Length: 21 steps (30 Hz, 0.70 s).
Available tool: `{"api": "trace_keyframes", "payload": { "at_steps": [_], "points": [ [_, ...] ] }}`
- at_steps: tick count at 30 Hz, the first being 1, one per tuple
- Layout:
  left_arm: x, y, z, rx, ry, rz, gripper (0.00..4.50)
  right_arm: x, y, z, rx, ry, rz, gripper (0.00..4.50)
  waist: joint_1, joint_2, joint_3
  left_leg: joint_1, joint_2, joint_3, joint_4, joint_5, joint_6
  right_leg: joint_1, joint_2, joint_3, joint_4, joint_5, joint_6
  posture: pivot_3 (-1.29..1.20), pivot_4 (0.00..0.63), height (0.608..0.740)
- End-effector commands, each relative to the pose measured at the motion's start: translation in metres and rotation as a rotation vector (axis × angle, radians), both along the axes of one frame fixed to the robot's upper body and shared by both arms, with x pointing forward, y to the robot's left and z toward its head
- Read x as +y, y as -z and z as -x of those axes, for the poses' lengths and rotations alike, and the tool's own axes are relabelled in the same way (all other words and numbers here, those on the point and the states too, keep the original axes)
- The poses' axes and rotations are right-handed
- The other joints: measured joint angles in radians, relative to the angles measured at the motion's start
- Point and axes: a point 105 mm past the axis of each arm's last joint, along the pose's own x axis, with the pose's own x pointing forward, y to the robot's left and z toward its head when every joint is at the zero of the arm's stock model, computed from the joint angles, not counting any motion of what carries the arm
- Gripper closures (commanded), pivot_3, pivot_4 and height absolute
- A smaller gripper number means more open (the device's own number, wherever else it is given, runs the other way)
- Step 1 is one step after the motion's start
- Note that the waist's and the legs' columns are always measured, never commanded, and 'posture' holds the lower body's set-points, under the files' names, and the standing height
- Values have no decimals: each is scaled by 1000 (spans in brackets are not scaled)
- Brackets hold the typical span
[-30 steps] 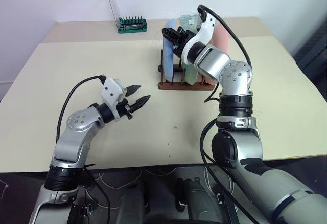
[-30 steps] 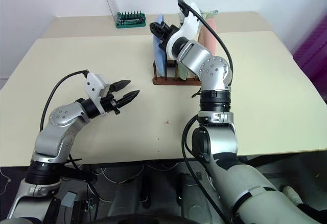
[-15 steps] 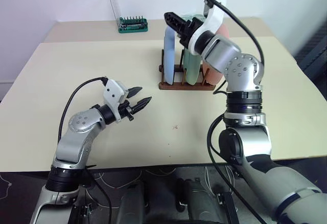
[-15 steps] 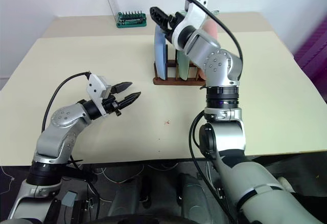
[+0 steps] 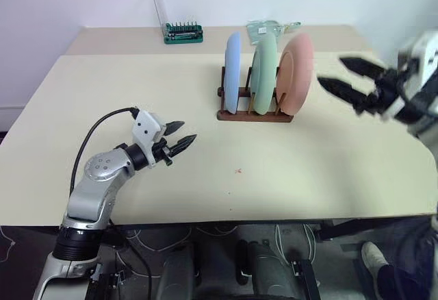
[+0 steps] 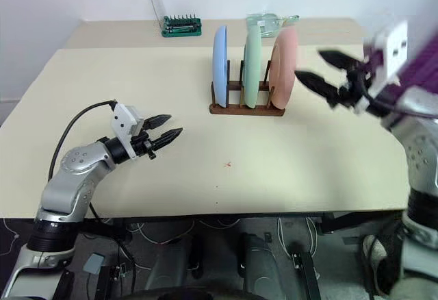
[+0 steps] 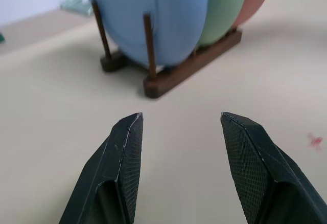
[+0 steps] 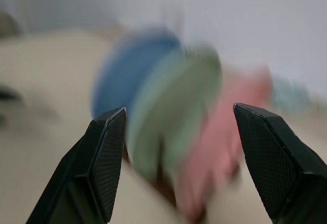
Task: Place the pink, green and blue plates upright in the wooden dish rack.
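Blue plate point(image 5: 233, 72): upright on edge in the rack, at my left end of the row, between the thin pegs.
Green plate point(image 5: 263, 73): upright in the middle slot, just beside the blue one.
Pink plate point(image 5: 296, 73): upright at my right end of the row, leaning a little against its pegs, its face turned toward my right gripper.
Rack point(image 5: 254, 114): dark wood, standing on the table point(image 5: 205, 177) near its far middle; all three plates sit in it, none lies flat on the table.
My right gripper point(image 5: 344, 77): in the air off to the right of the rack, near the pink plate but apart from it; my two black fingers are spread wide with nothing between them. Along my wrist I see the three plates beyond the fingers, blurred.
My left gripper point(image 5: 181, 133): low over the table on my left side, well apart from the rack, pointing toward it; fingers parted to a middling gap and empty. Along this wrist the blue plate point(image 7: 153, 14) and the rack's near rail point(image 7: 189, 65) stand ahead of my fingertips point(image 7: 130, 124).
Tool holder point(image 5: 183, 34): green, with its clear lid up, at the far edge of the table well to the left of the rack.
Clear packet point(image 5: 270, 26): lying just behind the plates; I cannot tell what it is.
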Motion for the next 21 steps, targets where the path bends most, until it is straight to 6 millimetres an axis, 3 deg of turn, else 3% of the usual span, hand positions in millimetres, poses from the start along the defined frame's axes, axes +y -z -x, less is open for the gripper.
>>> {"api": "trace_keyframes", "payload": {
  "at_steps": [1,2,4,11,17,21],
  "points": [
    [17,1,-2,-31,-48,-40,2011,-18,31,-4,12,88,219,1109,-3,0,0,0,0,0,0,0,0,0,1,0,0,0,0,0,150,730],
    [27,4,-4,-25,-85,-46,2011,-24,51,-8,37,125,270,1109,-3,-1,-1,0,0,0,0,0,0,0,1,0,0,0,0,0,150,730],
    [36,7,-6,-26,-124,-54,2011,-29,68,-12,45,147,317,1109,-5,-2,-1,0,0,-1,-1,0,0,-1,2,0,-1,0,-1,0,150,730],
    [59,10,-14,-60,-253,-83,2011,-34,80,-34,33,169,250,1109,-9,-1,1,-1,0,0,0,0,0,-1,1,0,0,0,0,0,150,730],
    [53,14,-10,-59,-256,-51,2011,-30,98,-39,58,159,229,1109,-1,-1,0,-1,0,0,-1,0,0,-1,1,0,0,0,0,0,150,730],
    [48,14,-12,-62,-264,-29,2011,-28,98,-42,54,156,220,1109,7,-1,0,-1,0,1,0,0,0,-1,0,0,1,0,0,0,150,730]
  ]
}}
